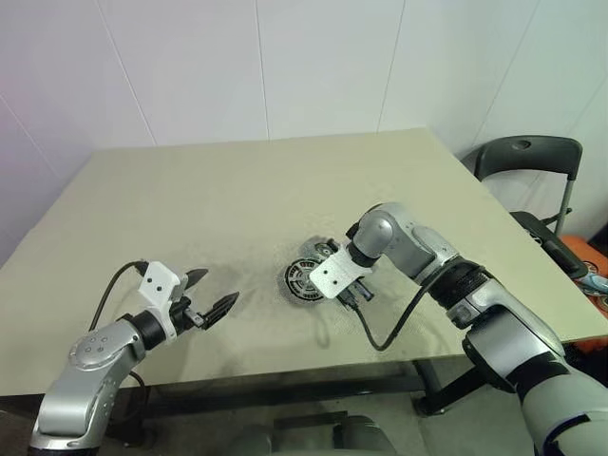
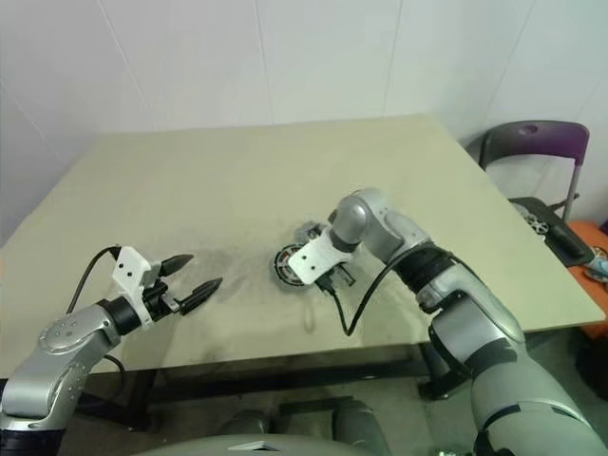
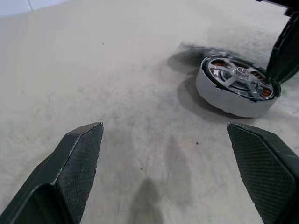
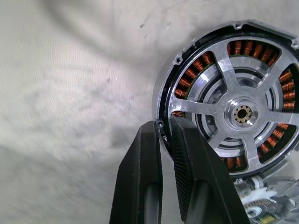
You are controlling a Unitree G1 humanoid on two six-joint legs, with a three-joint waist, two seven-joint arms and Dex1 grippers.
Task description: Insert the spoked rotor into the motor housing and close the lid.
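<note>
A beige, smudged table (image 1: 190, 199) before white walls holds the housing (image 4: 224, 107), its rim pinched by the right gripper (image 4: 166, 135); left gripper (image 3: 163, 154) spread

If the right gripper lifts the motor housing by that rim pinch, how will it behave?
The motor housing is metal with copper windings, so probably stiff and heavy for its size. The right gripper pinches one edge only, so it may sag or slip. Flat on the table, it shouldn't roll.
</note>
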